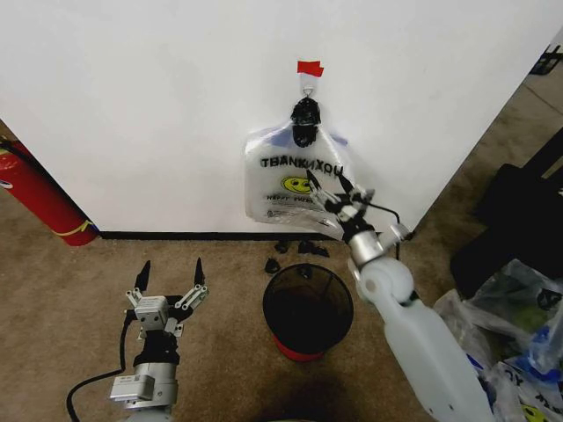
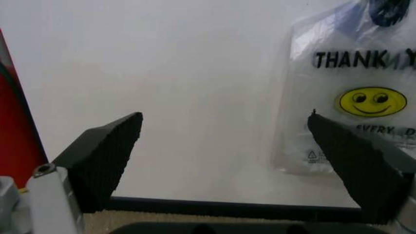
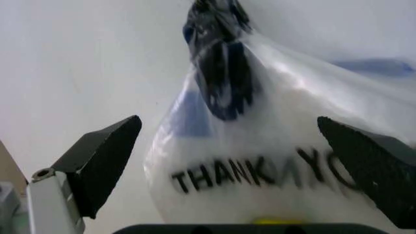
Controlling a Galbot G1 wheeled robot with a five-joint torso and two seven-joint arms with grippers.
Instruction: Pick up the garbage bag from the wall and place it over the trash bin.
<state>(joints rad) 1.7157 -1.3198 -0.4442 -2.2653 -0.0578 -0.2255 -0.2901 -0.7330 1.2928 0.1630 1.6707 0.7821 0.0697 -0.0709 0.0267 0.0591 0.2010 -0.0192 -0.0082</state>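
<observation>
Just ahead of my right gripper [image 1: 339, 195], fingers spread and clamped on nothing: garbage bag [image 1: 295, 180], hanging from hook [image 1: 307, 81] on wall [image 1: 158, 105], above trash bin [image 1: 308, 308]; step, reach; next, I judge, closing on its gathered top; left gripper [image 1: 169, 277] open, idle.

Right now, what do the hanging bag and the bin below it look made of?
The bag looks like thin glossy plastic film: it wrinkles, shines, and the wall shows through. The bin looks like matte black wire mesh, probably metal, its red base visible through it.
</observation>
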